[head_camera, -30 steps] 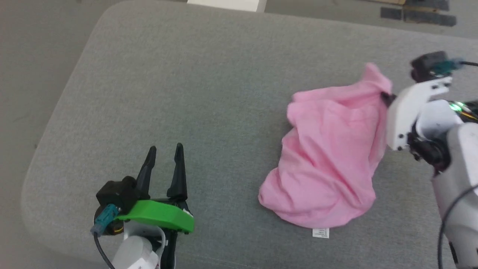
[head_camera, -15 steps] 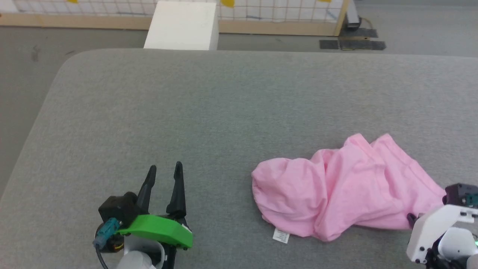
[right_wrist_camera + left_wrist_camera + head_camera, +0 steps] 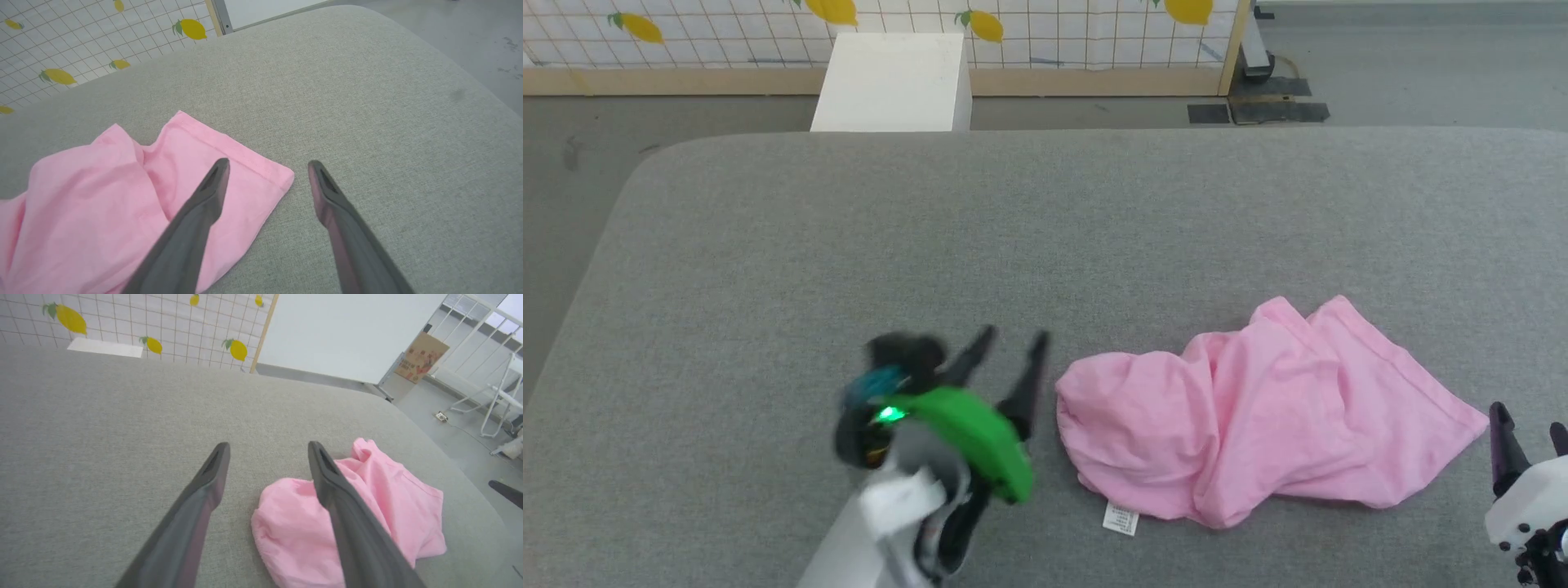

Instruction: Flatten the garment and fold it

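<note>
The shorts (image 3: 1258,425) are seen crumpled in a loose pink heap on the grey cushion (image 3: 849,245), not flattened, w/ folds running across the middle. They lie btwn the two grippers.

The left gripper (image 3: 268,444) is held w/ fingers spread wide & nothing is gripped; in the head view it is blurred. The bunched, rounded end of the shorts is found just right of its fingertips. In the left wrist view its right finger is seen crossing in front of that pink end, while bare cushion lies by its left finger & ahead of both tips. Whether cloth is touched can't be told.

The right gripper (image 3: 268,162) is likewise spread apart, w/ nothing held. A hemmed corner of the shorts is seen just ahead of it, to its left. In the right wrist view the left finger is seen across that corner, the corner's tip falls in the gap btwn the fingers, and bare cushion lies by the right finger. Contact can't be judged.

A small white label (image 3: 1121,518) is seen sticking out from the near edge of the shorts, nearer the left gripper than the right. Beyond both grippers, past the cushion's far edge, a white box (image 3: 890,82) is stood on the floor (image 3: 1421,65) against a grid panel (image 3: 1054,24) printed w/ lemons.
</note>
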{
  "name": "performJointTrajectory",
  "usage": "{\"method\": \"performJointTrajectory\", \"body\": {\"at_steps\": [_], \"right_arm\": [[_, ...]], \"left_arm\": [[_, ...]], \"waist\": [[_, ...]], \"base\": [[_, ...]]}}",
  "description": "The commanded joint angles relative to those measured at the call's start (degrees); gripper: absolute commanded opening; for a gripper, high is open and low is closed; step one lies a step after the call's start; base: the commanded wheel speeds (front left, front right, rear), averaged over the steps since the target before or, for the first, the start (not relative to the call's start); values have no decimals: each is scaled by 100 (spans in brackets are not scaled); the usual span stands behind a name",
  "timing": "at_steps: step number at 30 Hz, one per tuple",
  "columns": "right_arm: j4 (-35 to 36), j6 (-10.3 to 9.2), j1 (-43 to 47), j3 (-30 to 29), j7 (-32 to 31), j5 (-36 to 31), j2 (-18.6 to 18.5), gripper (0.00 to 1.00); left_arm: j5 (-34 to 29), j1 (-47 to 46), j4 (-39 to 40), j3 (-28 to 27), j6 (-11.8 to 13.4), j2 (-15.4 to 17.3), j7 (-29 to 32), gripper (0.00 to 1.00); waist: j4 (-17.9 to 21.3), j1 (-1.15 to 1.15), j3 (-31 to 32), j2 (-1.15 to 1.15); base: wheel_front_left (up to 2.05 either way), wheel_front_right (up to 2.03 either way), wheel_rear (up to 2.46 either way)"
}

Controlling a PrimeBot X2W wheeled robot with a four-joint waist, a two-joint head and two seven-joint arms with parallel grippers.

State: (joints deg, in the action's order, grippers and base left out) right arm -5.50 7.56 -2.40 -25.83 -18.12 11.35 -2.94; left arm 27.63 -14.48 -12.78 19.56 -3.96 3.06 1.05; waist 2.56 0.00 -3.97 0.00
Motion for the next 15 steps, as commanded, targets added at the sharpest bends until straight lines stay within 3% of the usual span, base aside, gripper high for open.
{"method": "performJointTrajectory", "body": {"at_steps": [1, 5, 7, 10, 15], "right_arm": [[6, -8, -104, 17, 34, -17, 5, 100], [-44, -8, -145, 121, 21, 45, 5, 100], [-72, -8, -160, 205, 29, 100, 5, 100], [-106, -8, -172, 285, 64, 155, 5, 100], [-179, -8, -202, 310, 140, 211, 6, 100]], "left_arm": [[116, -254, -189, 232, 27, -15, 530, 100], [263, -811, -732, 790, 391, -16, 2043, 100], [316, -1019, -931, 940, 580, -17, 2457, 100], [328, -1243, -1242, 1132, 737, -17, 2818, 100], [556, -1397, -1682, 1430, 658, -17, 2927, 100]], "waist": [[40, 0, -28, 0], [160, 0, -140, 0], [222, 0, -205, 0], [298, 0, -328, 0], [359, 0, -494, 0]], "base": [[0, 0, 0], [0, 0, 0], [0, 0, 0], [0, 0, 0], [0, 0, 0]]}}
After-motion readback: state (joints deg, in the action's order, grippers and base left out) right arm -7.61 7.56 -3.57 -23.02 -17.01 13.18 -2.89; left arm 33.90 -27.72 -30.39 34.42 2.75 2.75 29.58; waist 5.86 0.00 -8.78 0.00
